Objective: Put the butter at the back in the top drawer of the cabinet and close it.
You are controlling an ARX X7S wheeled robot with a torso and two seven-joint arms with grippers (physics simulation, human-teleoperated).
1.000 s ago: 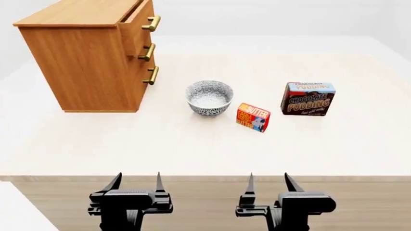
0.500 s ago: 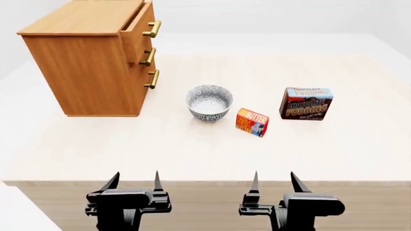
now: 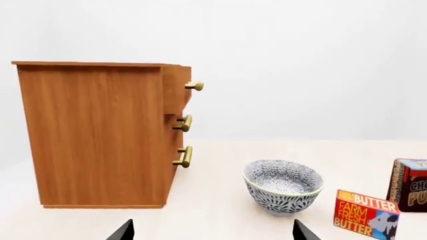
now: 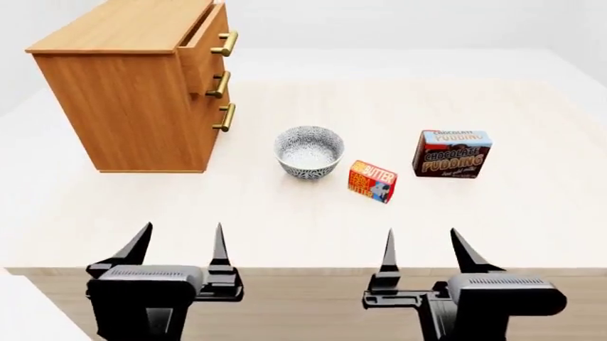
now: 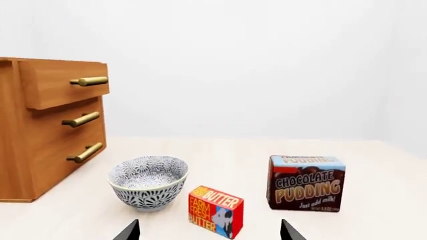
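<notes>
Red-and-orange butter (image 4: 373,180) stands on the bench (image 4: 284,220), at four o'clock from the bowl (image 4: 308,151); top drawer (image 4: 207,37) slightly open. Both pincers, left (image 4: 180,245) and right (image 4: 424,250), spread apart, empty. Nothing done yet.

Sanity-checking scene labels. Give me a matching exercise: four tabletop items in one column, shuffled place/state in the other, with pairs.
Things:
1. butter
2. bowl
3. chocolate pudding box
4. top drawer

Places/states:
A. sticking out partly open
B. farthest to the robot's right
C. between the bowl and the pudding box
D. nearest the cabinet

Pairs: 1-C, 2-D, 3-B, 4-A
</notes>
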